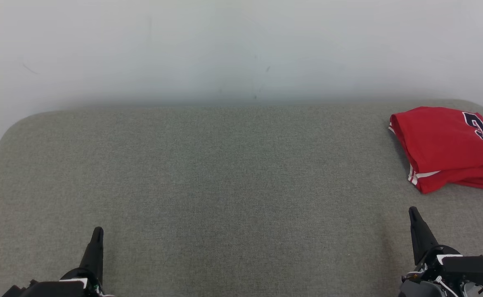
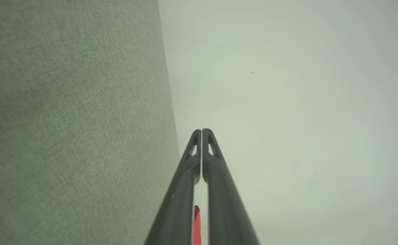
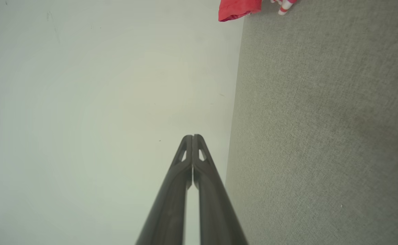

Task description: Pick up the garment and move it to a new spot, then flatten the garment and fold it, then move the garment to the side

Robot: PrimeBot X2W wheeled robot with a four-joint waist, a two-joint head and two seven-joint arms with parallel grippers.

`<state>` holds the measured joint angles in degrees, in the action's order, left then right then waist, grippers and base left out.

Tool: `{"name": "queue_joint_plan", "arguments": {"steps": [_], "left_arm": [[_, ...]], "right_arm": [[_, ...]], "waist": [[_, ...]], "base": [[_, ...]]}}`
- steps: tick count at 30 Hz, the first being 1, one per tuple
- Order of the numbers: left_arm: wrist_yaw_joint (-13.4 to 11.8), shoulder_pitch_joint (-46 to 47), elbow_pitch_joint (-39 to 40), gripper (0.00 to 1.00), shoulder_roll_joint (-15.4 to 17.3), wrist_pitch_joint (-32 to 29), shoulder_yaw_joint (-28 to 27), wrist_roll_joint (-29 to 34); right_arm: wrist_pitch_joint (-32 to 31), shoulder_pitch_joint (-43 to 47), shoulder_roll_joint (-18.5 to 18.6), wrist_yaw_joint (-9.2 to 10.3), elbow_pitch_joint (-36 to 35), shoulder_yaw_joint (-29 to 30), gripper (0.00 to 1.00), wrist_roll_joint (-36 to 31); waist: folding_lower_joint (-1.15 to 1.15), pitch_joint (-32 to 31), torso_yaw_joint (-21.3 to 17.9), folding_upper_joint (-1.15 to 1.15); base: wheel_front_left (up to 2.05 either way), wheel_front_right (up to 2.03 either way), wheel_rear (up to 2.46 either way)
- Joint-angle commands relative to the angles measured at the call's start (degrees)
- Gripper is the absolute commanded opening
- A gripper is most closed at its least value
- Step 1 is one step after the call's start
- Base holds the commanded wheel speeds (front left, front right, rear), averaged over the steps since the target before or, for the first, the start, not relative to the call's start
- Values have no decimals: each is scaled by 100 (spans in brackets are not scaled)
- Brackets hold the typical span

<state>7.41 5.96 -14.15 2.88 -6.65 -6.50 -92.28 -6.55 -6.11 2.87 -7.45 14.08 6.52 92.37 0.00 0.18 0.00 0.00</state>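
Observation:
The garment (image 1: 448, 144) is a red jersey with white trim and a dark number, lying folded at the far right of the grey fabric surface (image 1: 225, 173). Its edge shows at the top of the right wrist view (image 3: 239, 8), and a red sliver of the garment (image 2: 197, 224) peeks between the left fingers low in the left wrist view. My left gripper (image 1: 97, 233) rests at the lower left, shut and empty (image 2: 201, 131). My right gripper (image 1: 413, 212) sits at the lower right, below the garment and apart from it, shut with nothing held (image 3: 192, 136).
A plain white wall (image 1: 241, 49) rises behind the surface's far edge. The surface's rounded corners (image 1: 14, 123) show at the far left and far right. Broad open fabric lies between the two grippers.

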Motion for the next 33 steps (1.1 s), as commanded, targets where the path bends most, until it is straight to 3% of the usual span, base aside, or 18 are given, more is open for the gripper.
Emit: {"name": "queue_joint_plan", "arguments": {"steps": [1,33], "left_arm": [[15,53,20,0,-11,1,-13,-25],[15,53,21,0,-10,2,-11,-26]], "right_arm": [[-10,-25,1,-6,-11,9,0,10],[-9,-25,1,-6,-11,9,0,10]], "waist": [[0,0,0,0],[0,0,0,0]], "base": [[0,0,0],[0,0,0]]}}
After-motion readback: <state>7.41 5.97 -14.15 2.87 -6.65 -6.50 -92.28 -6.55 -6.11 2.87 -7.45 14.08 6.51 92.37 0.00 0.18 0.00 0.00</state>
